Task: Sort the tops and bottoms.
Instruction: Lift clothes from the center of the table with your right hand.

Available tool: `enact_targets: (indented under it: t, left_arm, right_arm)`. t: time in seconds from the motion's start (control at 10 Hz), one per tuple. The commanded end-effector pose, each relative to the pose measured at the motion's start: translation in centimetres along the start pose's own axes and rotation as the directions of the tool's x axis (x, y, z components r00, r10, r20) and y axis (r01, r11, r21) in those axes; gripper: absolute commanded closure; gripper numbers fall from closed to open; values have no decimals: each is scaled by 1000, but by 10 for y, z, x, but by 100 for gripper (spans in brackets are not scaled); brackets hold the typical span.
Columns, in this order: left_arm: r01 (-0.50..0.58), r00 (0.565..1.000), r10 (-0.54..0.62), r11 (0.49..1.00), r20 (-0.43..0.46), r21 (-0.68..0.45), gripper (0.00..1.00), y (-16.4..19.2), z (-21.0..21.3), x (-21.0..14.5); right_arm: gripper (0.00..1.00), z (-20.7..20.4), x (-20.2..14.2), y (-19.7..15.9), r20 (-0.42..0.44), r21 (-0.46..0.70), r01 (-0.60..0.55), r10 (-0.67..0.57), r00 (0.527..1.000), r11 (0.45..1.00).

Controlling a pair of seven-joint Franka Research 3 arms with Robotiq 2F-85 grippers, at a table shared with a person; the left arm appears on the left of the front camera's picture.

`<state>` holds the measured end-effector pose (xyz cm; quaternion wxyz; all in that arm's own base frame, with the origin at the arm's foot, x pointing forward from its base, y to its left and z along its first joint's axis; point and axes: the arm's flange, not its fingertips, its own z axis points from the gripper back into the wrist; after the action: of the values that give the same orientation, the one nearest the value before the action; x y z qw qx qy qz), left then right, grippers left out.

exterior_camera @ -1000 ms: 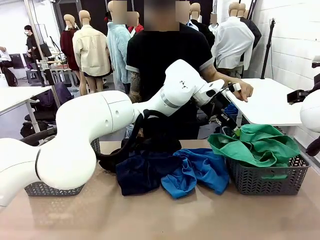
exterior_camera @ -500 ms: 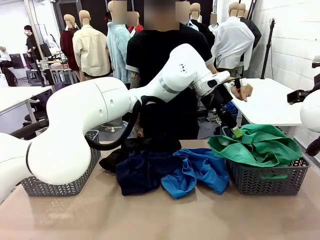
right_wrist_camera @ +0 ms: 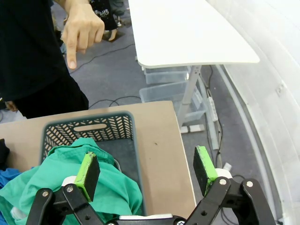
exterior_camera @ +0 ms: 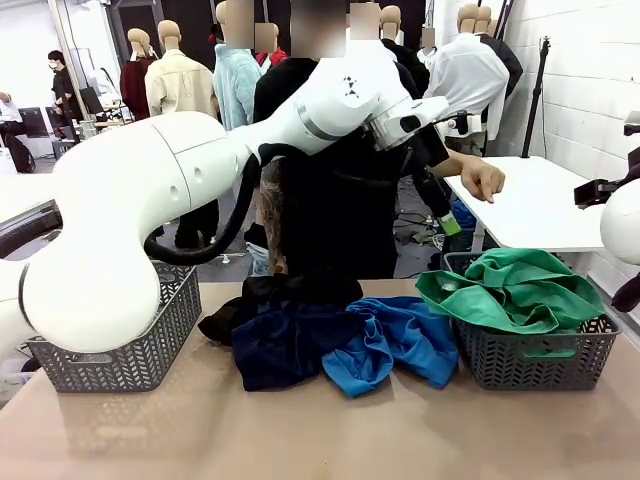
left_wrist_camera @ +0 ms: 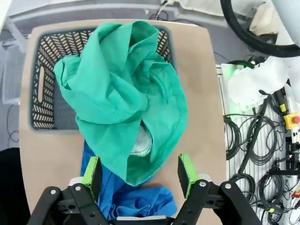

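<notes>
The left gripper is spread wide with nothing between its 2 green pads. It hangs well above the emerald green garment. That garment lies heaped in the grey basket at the table's right end and spills over the rim on the side nearest the bright blue garment.

The bright blue garment lies on the brown table just beside that basket and touches the navy garment. The black garment is bunched behind them. These 3 sit mid-table, outside any basket.

The right gripper is also spread and empty, off to the right of the same basket. Beyond the basket, the person's hand has its index finger pointing down, near a white side table.

The left arm crosses in front of the person, hiding much of the torso and part of a 2nd grey basket at the table's left end.
</notes>
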<state>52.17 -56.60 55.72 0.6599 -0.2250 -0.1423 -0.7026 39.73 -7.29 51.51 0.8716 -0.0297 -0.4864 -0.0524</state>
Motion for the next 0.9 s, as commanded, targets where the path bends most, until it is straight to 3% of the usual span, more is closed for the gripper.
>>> enact_targets:
  t: [0.0,0.5,0.7,0.8]
  left_arm:
    - [-21,999,25,996,38,-84,17,2,-28,-2]
    - [-18,1000,20,997,23,-78,17,3,-36,-3]
    - [102,990,-96,993,-99,58,17,-26,-10,-45]
    - [73,986,-51,987,-157,140,17,-39,11,-83]
  right_arm:
    - [0,-1,0,0,-7,1,0,0,1000,1000]
    - [0,-1,0,0,-7,1,0,0,1000,1000]
    - [0,-1,0,0,-7,1,0,0,1000,1000]
    - [0,-1,0,0,-7,1,0,0,1000,1000]
